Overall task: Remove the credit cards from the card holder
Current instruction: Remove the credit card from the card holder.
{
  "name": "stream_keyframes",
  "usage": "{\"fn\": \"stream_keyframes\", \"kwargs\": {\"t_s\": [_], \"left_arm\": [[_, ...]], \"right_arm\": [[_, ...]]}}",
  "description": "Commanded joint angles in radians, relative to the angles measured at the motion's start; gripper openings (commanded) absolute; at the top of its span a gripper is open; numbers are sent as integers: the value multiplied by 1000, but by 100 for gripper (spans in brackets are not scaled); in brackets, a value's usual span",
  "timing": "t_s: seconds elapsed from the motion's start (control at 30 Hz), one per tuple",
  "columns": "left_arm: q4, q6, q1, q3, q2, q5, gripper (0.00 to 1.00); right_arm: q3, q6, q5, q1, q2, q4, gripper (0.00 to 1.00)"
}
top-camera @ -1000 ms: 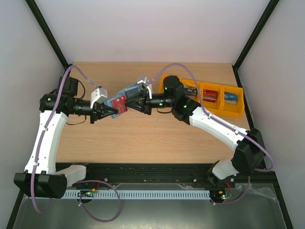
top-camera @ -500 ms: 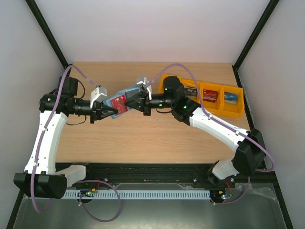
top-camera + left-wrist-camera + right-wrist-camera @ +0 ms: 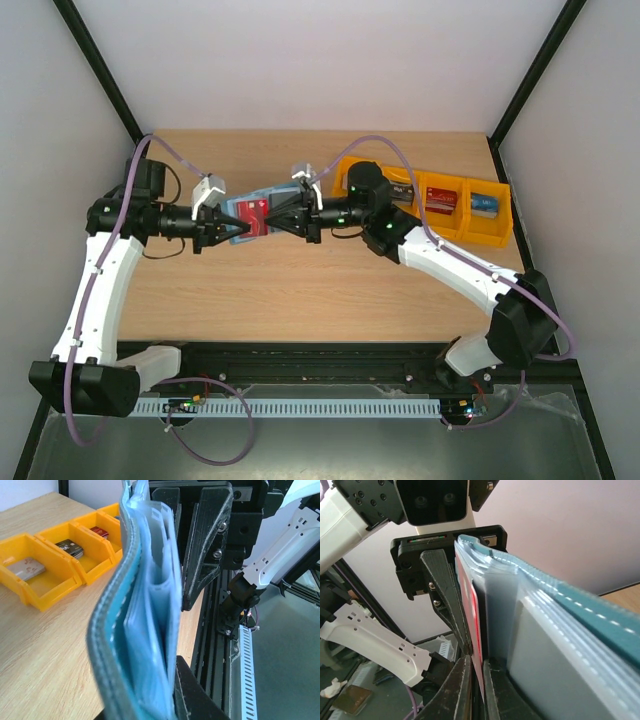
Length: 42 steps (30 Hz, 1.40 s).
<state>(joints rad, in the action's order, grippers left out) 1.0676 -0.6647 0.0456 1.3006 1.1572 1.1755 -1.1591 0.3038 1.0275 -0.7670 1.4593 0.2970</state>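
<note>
The teal-blue card holder [image 3: 243, 209] hangs above the table between both arms, edge-on in the left wrist view [image 3: 131, 630]. My left gripper [image 3: 230, 230] [image 3: 150, 702] is shut on its lower end; one finger [image 3: 192, 695] shows and the other is hidden behind the leather. A red credit card [image 3: 256, 212] [image 3: 470, 605] sticks out of the pale inner pockets [image 3: 555, 645]. My right gripper [image 3: 271, 217] [image 3: 479, 682] is shut on that card's edge. Its fingers [image 3: 205, 550] show past the holder in the left wrist view.
A row of orange bins [image 3: 446, 225] [image 3: 31, 591] stands at the table's back right. They hold a red card [image 3: 440, 199], a blue one [image 3: 485, 205] and dark and grey ones [image 3: 70, 548]. The black frame rail [image 3: 300, 352] runs along the near edge.
The left gripper and the holder's left end have shifted slightly toward the far side. The right gripper's jaws have narrowed onto the red card's edge.
</note>
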Motion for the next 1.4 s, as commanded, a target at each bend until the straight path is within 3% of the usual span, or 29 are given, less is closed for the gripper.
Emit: {"fn": "stream_keyframes", "kwargs": {"t_s": [0.0,0.27,0.6,0.67,0.8,1.0,1.37], "left_arm": [[-27,1,2,-4,-8,55,2],[-10,-24,2,-9,-6,70,2],[-24,-15,2,-18,-3,68,2],[-34,3,2,-22,-4,63,2],[-116,96,2,-39,-5,20,2],[-219,219,2,-72,-5,-59,2],[-199,189,13,-73,-6,-65,2]], "right_arm": [[-41,-8,23,-28,9,4,9],[-44,49,-4,-49,45,113,11],[-21,121,113,-61,52,271,26],[-6,135,146,-63,42,310,25],[11,140,217,-66,22,355,13],[31,108,263,-75,-12,360,15],[23,-5,-38,-84,-39,225,26]]}}
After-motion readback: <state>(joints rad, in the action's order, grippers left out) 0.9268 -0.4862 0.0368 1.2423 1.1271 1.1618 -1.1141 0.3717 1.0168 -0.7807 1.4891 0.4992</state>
